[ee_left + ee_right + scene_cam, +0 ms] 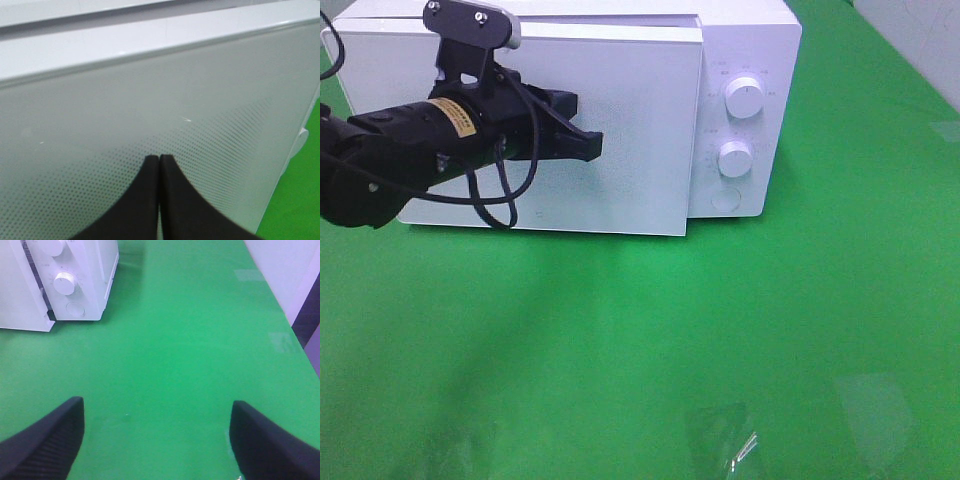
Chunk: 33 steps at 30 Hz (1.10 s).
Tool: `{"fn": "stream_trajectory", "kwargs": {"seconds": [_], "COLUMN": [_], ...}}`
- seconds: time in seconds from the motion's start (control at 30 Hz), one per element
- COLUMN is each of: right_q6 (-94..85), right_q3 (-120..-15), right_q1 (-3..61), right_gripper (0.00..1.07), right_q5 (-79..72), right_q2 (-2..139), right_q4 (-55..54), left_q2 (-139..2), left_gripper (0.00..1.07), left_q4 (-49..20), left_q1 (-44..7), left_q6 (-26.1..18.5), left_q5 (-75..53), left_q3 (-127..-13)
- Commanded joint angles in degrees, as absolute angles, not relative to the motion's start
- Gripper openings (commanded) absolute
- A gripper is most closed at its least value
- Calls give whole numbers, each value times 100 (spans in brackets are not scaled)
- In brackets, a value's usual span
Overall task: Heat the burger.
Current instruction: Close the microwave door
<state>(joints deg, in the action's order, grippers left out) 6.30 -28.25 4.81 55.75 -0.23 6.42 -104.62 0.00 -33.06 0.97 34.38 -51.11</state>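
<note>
**Spotter:** High camera first. What is your left claw doing?

**Operator:** My left claw [592, 147] is pressed together, black fingers tip to tip, with nothing pinched. It hangs in front of the microwave [750, 40], over the white door [640, 190], at about mid-height. A black cable [505, 205] loops under my arm.

**Spotter:** And the burger?

**Operator:** I can't tell where the burger is. None of my cameras shows it, and I can't see through that door.

**Spotter:** What else is around?

**Operator:** Two round knobs [744, 98] sit one above the other on the panel beside the door. A round button [725, 198] is under them. The green table [650, 340] spreads out in front.

**Spotter:** Left wrist camera?

**Operator:** The left claw [159, 161] shows here with its fingers flush together, pointing straight at the dotted face of the door [100, 125]. It is very close, but I can't say whether the tips touch. Along the door's top edge I see a shadowed seam between it and the microwave body.

**Spotter:** Right wrist?

**Operator:** My right claw [157, 407] is spread wide and holds nothing. Only green table [165, 340] shows between the fingers [50, 440]. The microwave [95, 260] stands well apart from it. From here I get both of the knobs [65, 283] and the button [75, 309]. The door's lower corner [30, 325] stands a little forward of the panel.
</note>
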Motion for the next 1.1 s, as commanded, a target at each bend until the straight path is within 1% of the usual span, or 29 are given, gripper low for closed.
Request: {"fn": "stream_trajectory", "kwargs": {"seconds": [0.03,0.2,0.23,0.27,0.3,0.33,0.43,0.47,0.5,0.53,0.57,0.63,0.93,1.1], "right_q6": [596,596,596,596,596,596,596,596,596,596,596,596,596,596], "right_q3": [-2825,-2825,-2825,-2825,-2825,-2825,-2825,-2825,-2825,-2825,-2825,-2825,-2825,-2825], "right_q1": [464,464,464,464,464,464,464,464,464,464,464,464,464,464], "right_gripper": [76,76,76,76,76,76,76,76,76,76,76,76,76,76], "right_q5": [5512,5512,5512,5512,5512,5512,5512,5512,5512,5512,5512,5512,5512,5512], "right_q2": [-178,-178,-178,-178,-178,-178,-178,-178,-178,-178,-178,-178,-178,-178], "right_q4": [659,659,659,659,659,659,659,659,659,659,659,659,659,659], "left_q2": [-10680,-10835,-10898,-10949,-10949,-10995,-11018,-11064,-11064,-11064,-11064,-11064,-11047,-10898], "left_gripper": [0,0,0,0,0,0,0,0,0,0,0,0,0,0], "left_q4": [-57,-115,-264,-430,-430,-527,-556,-625,-625,-814,-814,-1238,-1226,-1209], "left_q1": [-3335,-3335,-3335,-3329,-3329,-3329,-3323,-3306,-3306,-3254,-3254,-3083,-3025,-3209], "left_q6": [86,86,80,0,0,-132,-218,-378,-378,-487,-487,-504,-550,-544], "left_q5": [3375,3358,3329,3329,3329,3300,3243,3203,3203,3237,3237,3191,3203,2704], "left_q3": [-5500,-5764,-5901,-5993,-5993,-6056,-6096,-6165,-6165,-6165,-6165,-6165,-6165,-6131]}}
